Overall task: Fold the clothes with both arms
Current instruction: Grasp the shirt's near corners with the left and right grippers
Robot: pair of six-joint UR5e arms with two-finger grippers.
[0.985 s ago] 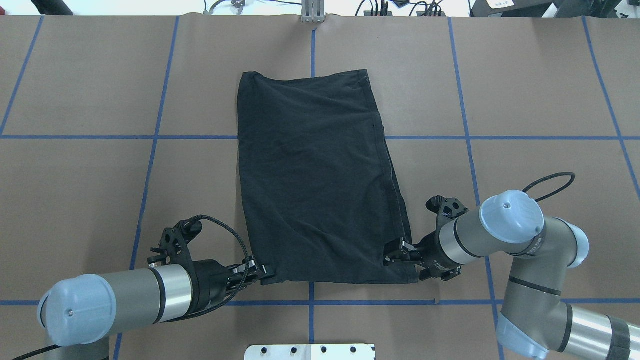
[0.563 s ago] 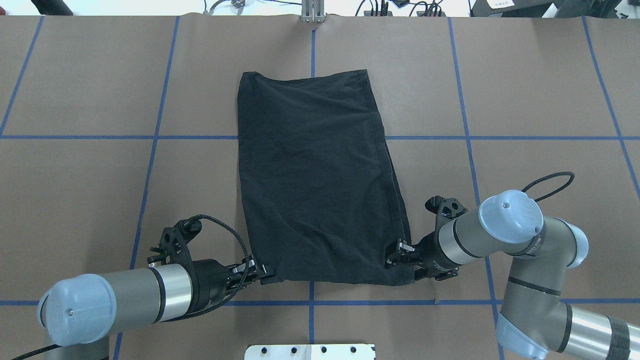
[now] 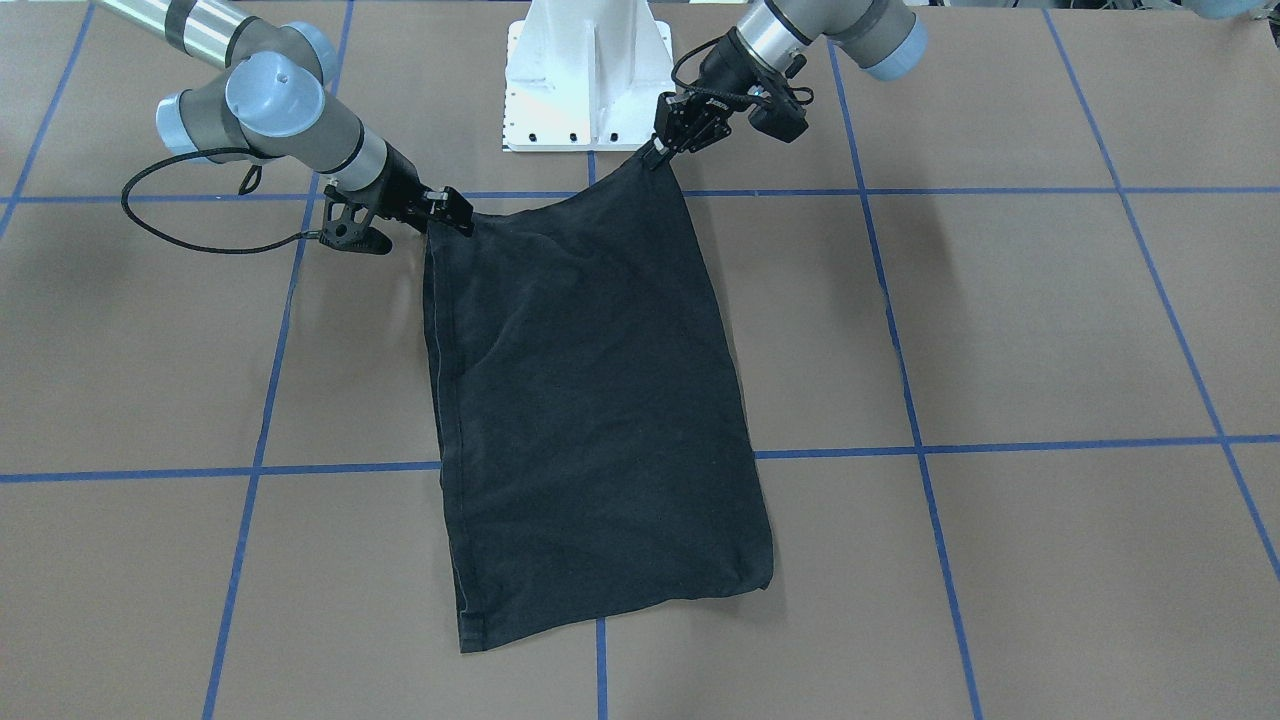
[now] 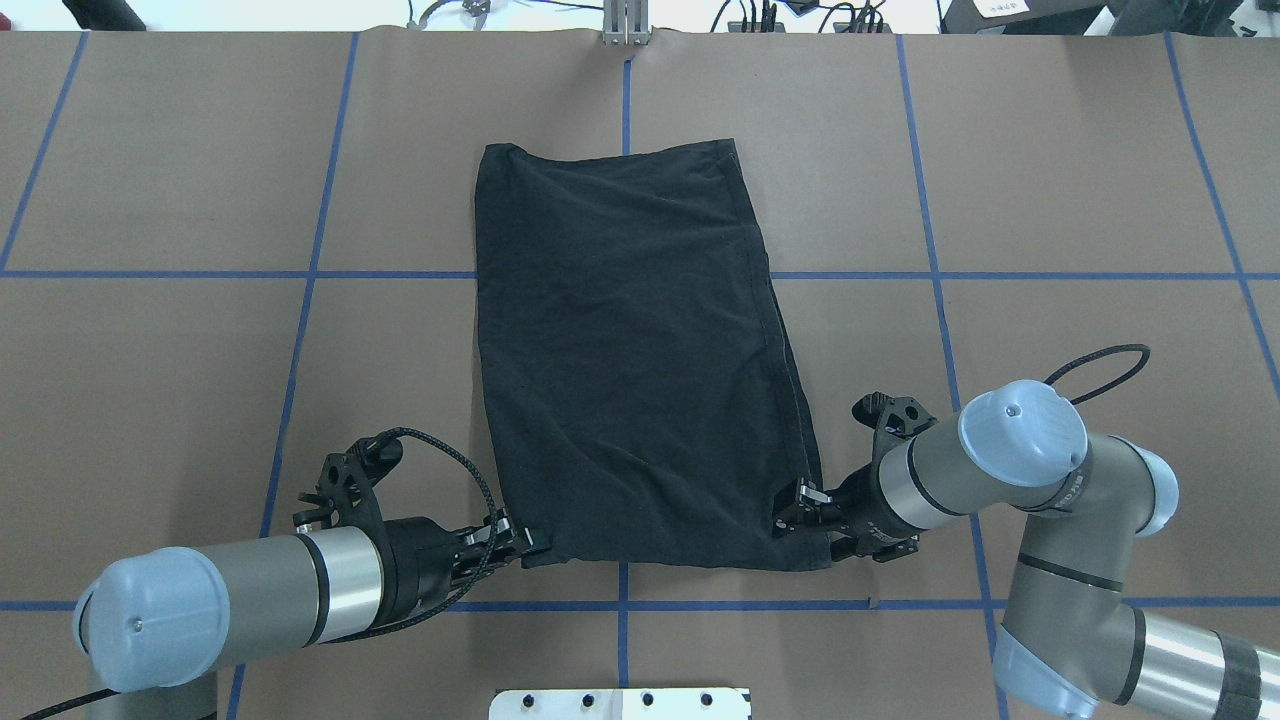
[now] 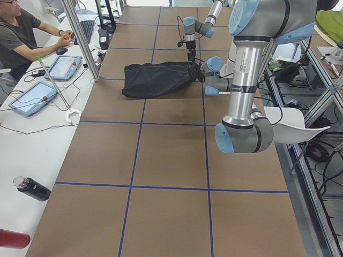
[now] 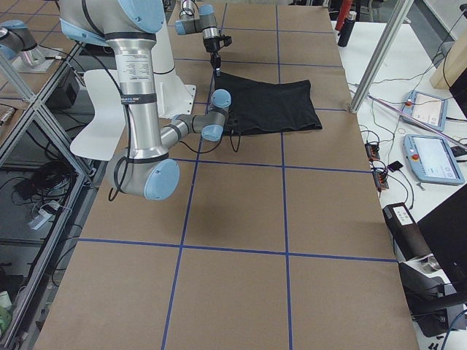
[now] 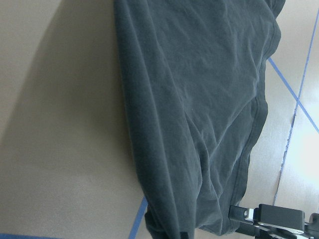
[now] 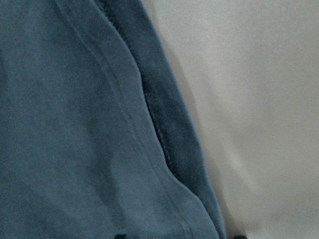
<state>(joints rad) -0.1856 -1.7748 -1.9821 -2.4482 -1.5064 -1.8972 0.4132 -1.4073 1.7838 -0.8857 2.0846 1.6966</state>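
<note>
The black T-shirt lies folded into a long strip on the brown table, plain side up, running away from the robot. My left gripper is shut on its near left corner. My right gripper is closing on the near right corner. In the front-facing view the left gripper holds its corner slightly raised, and the right gripper sits low by the table, with the T-shirt's near edge stretched between them. The left wrist view looks along the cloth. A hemmed edge of the cloth crosses the right wrist view.
The white pedestal base stands just behind the near edge. A black cable loop hangs off the right arm. Blue tape lines grid the table. A seated person, tablets and a metal post are on the far side.
The right gripper has begun to close on its corner. The left gripper has barely moved.
</note>
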